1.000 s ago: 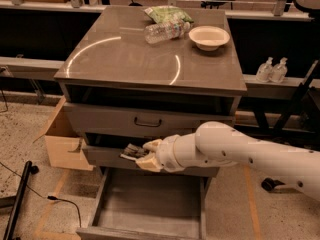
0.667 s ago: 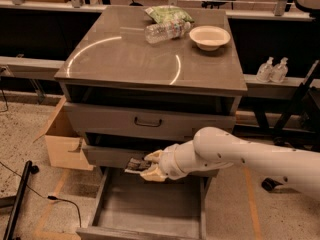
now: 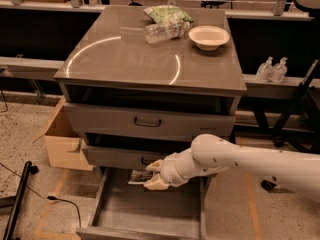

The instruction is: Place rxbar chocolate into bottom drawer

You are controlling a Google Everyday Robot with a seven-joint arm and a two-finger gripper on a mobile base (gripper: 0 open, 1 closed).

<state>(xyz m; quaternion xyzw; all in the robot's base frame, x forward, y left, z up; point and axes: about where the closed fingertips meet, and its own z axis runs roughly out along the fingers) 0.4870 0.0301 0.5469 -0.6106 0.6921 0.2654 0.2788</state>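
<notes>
The bottom drawer (image 3: 145,211) is pulled open below the two upper drawers, showing its plain grey inside. My gripper (image 3: 153,175) reaches in from the right on a white arm and sits over the drawer's back part, just under the middle drawer's front. It is shut on the rxbar chocolate (image 3: 139,176), a dark flat bar with pale markings that sticks out to the left of the fingers and hangs above the drawer floor.
On the cabinet top stand a green snack bag (image 3: 166,14), a clear plastic bottle (image 3: 166,30) and a pale bowl (image 3: 209,36). A cardboard box (image 3: 62,141) sits at the cabinet's left. A black pole (image 3: 17,199) and cable lie on the floor at left.
My gripper has moved down with the bar, from in front of the middle drawer to inside the open bottom drawer's space.
</notes>
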